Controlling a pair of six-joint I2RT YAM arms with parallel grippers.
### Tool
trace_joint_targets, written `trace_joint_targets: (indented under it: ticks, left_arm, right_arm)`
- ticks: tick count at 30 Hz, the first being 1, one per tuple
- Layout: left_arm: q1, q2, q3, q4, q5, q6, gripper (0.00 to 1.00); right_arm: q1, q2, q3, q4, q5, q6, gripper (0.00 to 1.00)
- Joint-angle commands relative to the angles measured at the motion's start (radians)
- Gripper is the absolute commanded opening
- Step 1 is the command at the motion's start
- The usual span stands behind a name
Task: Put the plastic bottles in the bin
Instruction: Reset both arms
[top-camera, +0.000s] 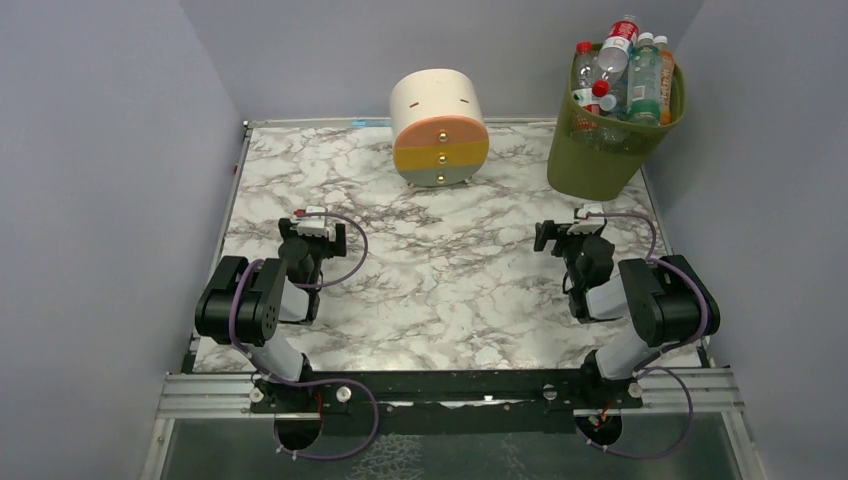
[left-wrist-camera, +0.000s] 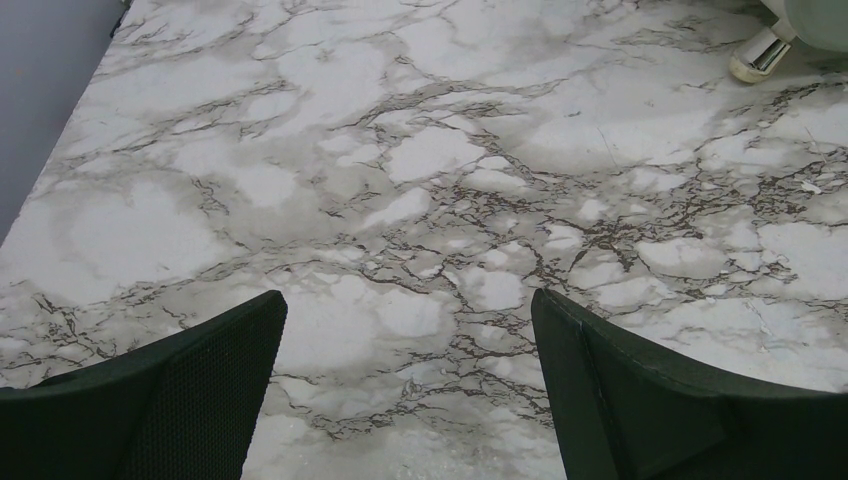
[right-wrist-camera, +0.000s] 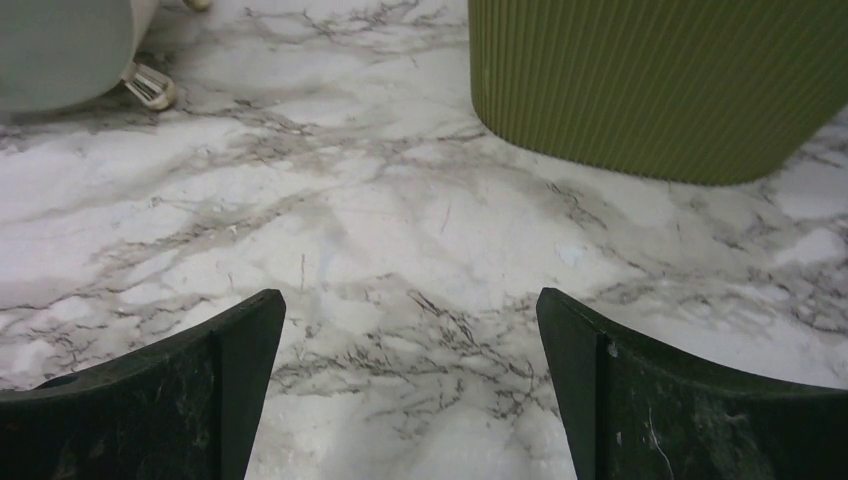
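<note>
The olive-green bin (top-camera: 597, 160) stands at the table's far right corner, and its ribbed lower wall fills the upper right of the right wrist view (right-wrist-camera: 660, 85). Several plastic bottles (top-camera: 620, 75) with red, green and orange labels are piled inside it and stick out above the rim. My left gripper (top-camera: 313, 228) hovers low over the marble at middle left, open and empty (left-wrist-camera: 408, 310). My right gripper (top-camera: 568, 232) sits just in front of the bin, also open with nothing between its fingers (right-wrist-camera: 410, 310).
A cream, orange and yellow round drawer unit (top-camera: 439, 128) stands at the back centre; its small feet show in both wrist views (left-wrist-camera: 760, 58) (right-wrist-camera: 150, 88). Grey walls close in the marble table (top-camera: 440, 260) on three sides.
</note>
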Motion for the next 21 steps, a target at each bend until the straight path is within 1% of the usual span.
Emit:
trace_joint_targets:
  ticks: [1, 2, 5, 8, 21]
  left_arm:
    - [0.006, 0.008, 0.011, 0.027, 0.015, -0.002, 0.99]
    - [0.006, 0.008, 0.013, 0.027, 0.016, -0.003, 0.99]
    - [0.006, 0.009, 0.016, 0.024, 0.02, 0.002, 0.99]
    - [0.006, 0.009, 0.016, 0.022, 0.02, 0.002, 0.99]
    - [0.006, 0.01, 0.02, 0.015, 0.021, 0.002, 0.99]
  right_arm:
    - [0.006, 0.0, 0.04, -0.026, -0.076, -0.042, 1.0]
    - [0.006, 0.013, 0.034, 0.019, -0.074, -0.039, 0.99]
    - [0.006, -0.007, 0.043, -0.035, -0.077, -0.041, 1.0]
    - [0.005, 0.009, 0.036, 0.01, -0.075, -0.041, 1.0]
    - [0.005, 0.006, 0.04, -0.006, -0.077, -0.043, 1.0]
